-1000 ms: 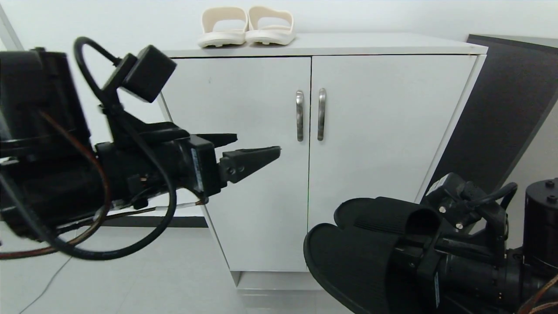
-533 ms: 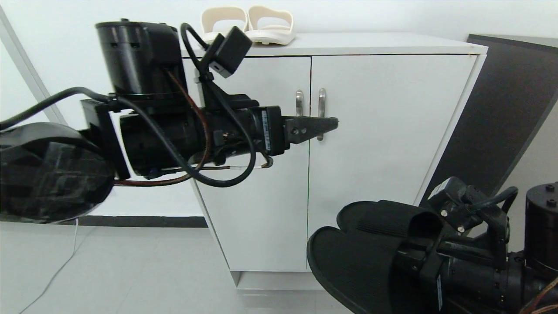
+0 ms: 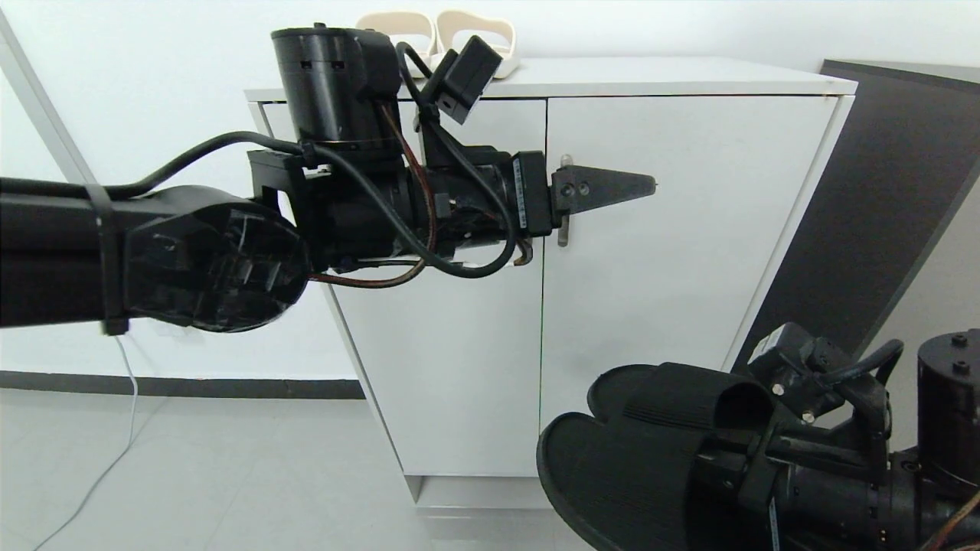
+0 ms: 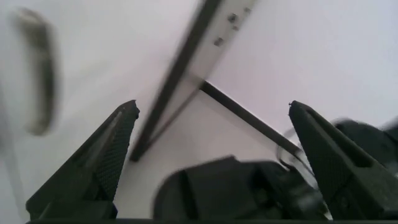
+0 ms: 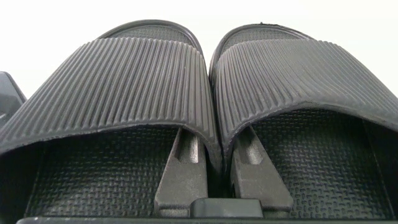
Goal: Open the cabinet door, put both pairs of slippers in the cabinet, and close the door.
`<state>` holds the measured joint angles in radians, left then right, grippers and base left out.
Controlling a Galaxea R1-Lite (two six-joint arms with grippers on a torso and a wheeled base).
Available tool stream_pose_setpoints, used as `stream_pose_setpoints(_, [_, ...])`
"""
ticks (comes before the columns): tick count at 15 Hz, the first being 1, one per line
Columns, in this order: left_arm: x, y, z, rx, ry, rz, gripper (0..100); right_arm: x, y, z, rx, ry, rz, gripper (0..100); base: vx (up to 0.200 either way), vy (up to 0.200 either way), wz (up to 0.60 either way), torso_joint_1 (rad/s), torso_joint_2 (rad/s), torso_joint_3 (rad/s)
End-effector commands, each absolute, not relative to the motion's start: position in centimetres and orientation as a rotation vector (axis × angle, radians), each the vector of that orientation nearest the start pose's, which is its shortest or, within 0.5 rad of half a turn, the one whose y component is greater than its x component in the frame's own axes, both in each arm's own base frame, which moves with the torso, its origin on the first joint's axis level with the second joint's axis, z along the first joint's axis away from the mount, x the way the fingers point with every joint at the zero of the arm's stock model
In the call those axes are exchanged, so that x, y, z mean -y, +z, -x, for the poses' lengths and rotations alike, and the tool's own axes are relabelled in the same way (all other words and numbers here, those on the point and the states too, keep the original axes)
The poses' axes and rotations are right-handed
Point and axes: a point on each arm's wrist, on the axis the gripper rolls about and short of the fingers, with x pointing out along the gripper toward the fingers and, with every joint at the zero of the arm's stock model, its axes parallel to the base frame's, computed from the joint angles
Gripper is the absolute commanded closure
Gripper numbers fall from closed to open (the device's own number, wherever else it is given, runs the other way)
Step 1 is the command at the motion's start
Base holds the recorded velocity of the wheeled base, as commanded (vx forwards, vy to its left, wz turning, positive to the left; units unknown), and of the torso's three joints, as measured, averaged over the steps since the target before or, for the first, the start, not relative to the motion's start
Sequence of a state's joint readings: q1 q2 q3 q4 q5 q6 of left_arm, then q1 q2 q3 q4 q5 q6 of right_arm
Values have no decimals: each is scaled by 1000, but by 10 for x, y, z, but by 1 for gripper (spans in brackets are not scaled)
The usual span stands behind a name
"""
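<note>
The white cabinet (image 3: 674,252) stands with both doors shut. A beige pair of slippers (image 3: 501,47) rests on its top, partly hidden by my left arm. My left gripper (image 3: 647,185) hovers in front of the right door's upper part, just past the metal handle (image 3: 564,233). In the left wrist view this gripper (image 4: 212,106) is open and empty, with a blurred handle (image 4: 37,81) off to one side. Low at the right, my right gripper (image 5: 217,177) is shut on the inner straps of the black slippers (image 3: 651,451), held side by side.
A dark panel (image 3: 880,191) leans beside the cabinet's right side. Grey floor (image 3: 230,474) spreads in front, with a thin cable (image 3: 115,451) trailing at the left. A white wall lies behind.
My left arm has swung up and to the right, from the left door to past the handles. The right arm has barely shifted with the black slippers.
</note>
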<state>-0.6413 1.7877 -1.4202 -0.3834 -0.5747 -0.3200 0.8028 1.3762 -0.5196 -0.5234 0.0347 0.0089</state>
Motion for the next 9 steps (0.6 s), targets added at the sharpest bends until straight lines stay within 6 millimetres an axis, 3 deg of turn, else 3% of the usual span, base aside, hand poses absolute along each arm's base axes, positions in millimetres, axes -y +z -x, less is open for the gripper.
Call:
stream_pose_setpoints(1, [226, 301, -283, -168, -1171, 281, 0, -153, 177, -146, -325, 830, 123, 100, 0, 0, 0, 0, 0, 0])
stream_pose_setpoints(4, [225, 302, -282, -165, -1124, 272, 0, -152, 178, -146, -323, 828, 124, 100, 0, 0, 0, 0, 0, 0])
stream_pose_setpoints(9, [235, 291, -298, -152, -988, 217, 0, -152, 178, -146, -322, 825, 122, 100, 0, 0, 0, 0, 0, 0])
